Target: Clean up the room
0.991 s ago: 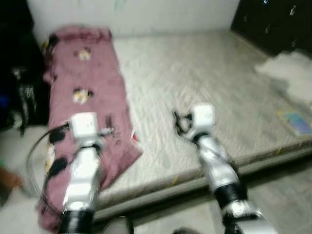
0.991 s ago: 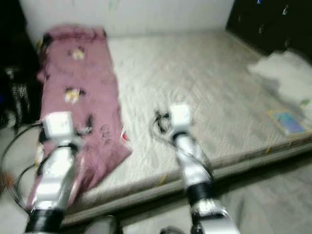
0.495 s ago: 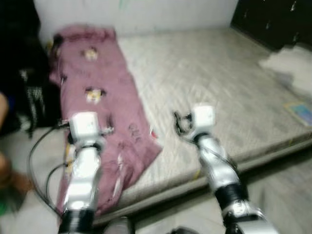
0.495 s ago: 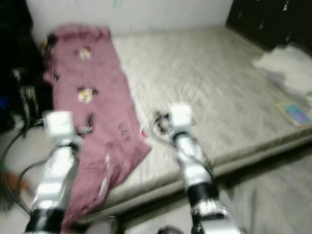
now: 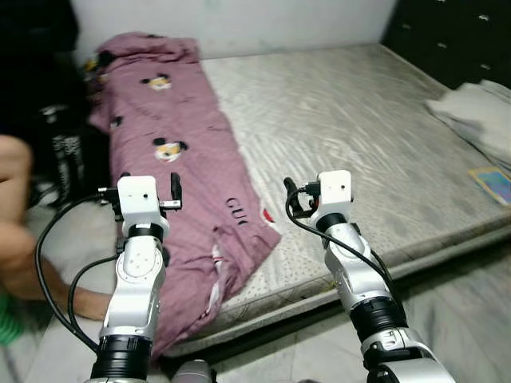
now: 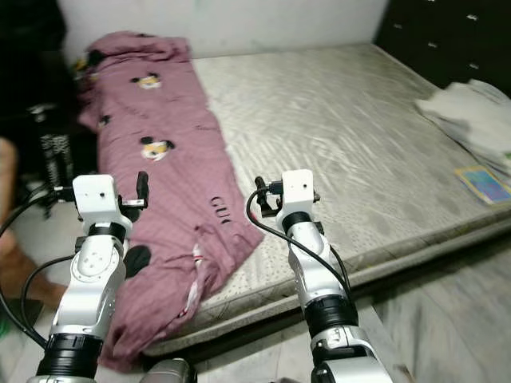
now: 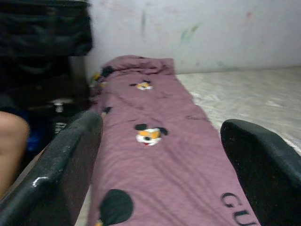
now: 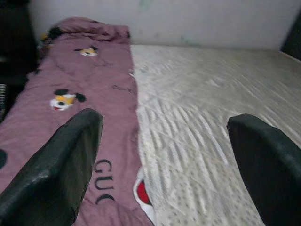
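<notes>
At the far left, a person's bare leg sits on the floor, to the left of the left hand and apart from it. The left hand hovers with its two black fingers spread wide and nothing between them. Below and ahead of it lies the mauve blanket, printed with cartoon mouse faces and black letters; it runs lengthwise along the left side of the mattress, bunched up at the far end by the wall, and its near end spills over the mattress edge toward the floor just beside the left arm. A black cable loops off that arm. The right hand hangs over the near part of the mattress, fingers also wide apart and empty; the blanket's right edge lies just to its left, bare quilted mattress ahead of it. Well to its right, at the mattress's far right edge, rests folded pale bedding, and nearer, a small colourful booklet.
</notes>
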{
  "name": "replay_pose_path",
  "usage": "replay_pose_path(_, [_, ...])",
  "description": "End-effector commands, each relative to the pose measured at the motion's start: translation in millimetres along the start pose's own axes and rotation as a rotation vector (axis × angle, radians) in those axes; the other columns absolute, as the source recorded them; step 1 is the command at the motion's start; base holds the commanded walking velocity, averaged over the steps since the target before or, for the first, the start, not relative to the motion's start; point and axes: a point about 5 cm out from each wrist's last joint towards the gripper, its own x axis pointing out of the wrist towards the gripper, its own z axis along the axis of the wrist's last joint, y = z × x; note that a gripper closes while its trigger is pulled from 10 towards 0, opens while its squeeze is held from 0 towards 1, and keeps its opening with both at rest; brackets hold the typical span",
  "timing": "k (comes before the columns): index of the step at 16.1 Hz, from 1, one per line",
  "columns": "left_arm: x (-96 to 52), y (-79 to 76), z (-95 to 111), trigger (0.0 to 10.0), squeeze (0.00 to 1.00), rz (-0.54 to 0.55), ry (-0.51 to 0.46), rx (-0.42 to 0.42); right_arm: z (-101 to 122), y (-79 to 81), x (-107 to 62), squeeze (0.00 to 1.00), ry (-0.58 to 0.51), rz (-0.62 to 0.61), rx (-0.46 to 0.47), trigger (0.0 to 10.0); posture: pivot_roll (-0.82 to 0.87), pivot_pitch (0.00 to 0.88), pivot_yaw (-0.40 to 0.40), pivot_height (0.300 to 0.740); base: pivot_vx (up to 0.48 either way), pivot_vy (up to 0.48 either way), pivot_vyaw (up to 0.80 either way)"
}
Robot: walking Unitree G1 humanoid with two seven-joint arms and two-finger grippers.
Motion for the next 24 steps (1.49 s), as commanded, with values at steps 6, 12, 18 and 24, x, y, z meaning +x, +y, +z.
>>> replay_pose_path(6, [-1.1, 0.3, -4, 10.0, 0.0, 0.014, 0.022, -0.016, 4, 0.4, -4.4, 0.0, -0.027, 0.009, -0.029, 10.0, 0.1, 0.0, -0.038, 0.74, 0.0, 0.0, 0.79])
replay_pose_path(12, [-11.6, 2.4, -13, 10.0, 0.0, 0.021, 0.048, 0.007, 0, 4.0, -14.1, 0.0, -0.02, 0.038, -0.064, 10.0, 0.09, 0.02, -0.051, 0.74, 0.0, 0.0, 0.77])
replay_pose_path(18, [-15.4, -4.1, -14, 10.0, 0.0, -0.007, 0.071, -0.025, -2, 10.5, -20.3, 0.0, -0.009, 0.064, -0.051, 10.0, 0.09, 0.05, -0.044, 0.74, 0.0, 0.0, 0.72])
replay_pose_path(24, [-15.2, -6.7, -14, 10.0, 0.0, -0.025, 0.078, -0.017, -2, 11.2, -22.3, 0.0, -0.002, 0.049, -0.028, 10.0, 0.09, 0.052, -0.041, 0.74, 0.0, 0.0, 0.07])
